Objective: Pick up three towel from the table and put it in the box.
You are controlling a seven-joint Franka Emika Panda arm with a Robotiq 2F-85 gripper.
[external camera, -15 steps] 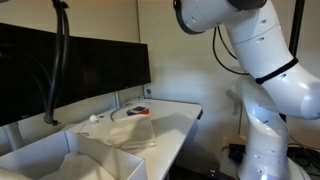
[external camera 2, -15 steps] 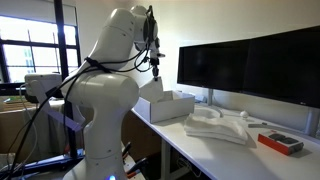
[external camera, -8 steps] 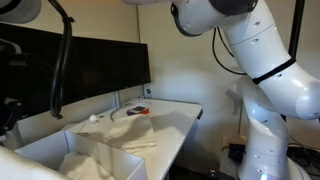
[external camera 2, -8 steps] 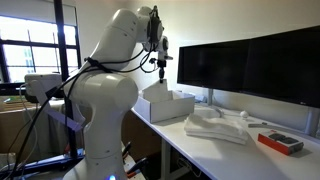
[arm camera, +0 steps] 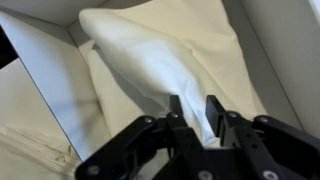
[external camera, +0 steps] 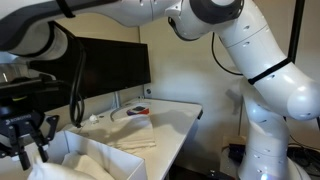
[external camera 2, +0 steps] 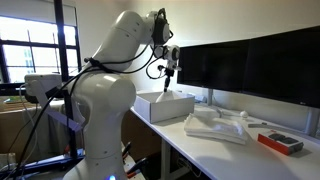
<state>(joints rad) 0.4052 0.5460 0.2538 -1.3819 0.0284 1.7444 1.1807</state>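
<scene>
**Item: held towel** [arm camera: 160,55]. White cloth, hanging as a long loose drape. In the wrist view its upper end narrows to a fold running up between the two fingers [arm camera: 177,112], and its bulk spreads out below them onto the cream cloth already in the box [arm camera: 35,75].

**Grip.** The gripper [arm camera: 195,105] has a finger on either side of that fold, opening to release the cloth. A gap shows beside it, so the towel is judged to be being let go.

**Change.** A second ago the gripper hung high above the box. It now stands lower, directly over the open top, as seen in both exterior views [external camera: 25,138] [external camera 2: 172,72]. The carry is therefore finished, and the release is under way for this towel.

**Container.** The box [external camera 2: 165,105] sits at the left end of the table [external camera 2: 200,150], in front of the dark monitors [external camera 2: 250,65].

**Stock remaining.** The other towels [external camera 2: 215,125] lie stacked on the table well to the right of the box. A red object [external camera 2: 282,142] lies further right.

**Progress.** At least this stack is still to be fetched, and how many towels already lie in the box cannot be told.
</scene>
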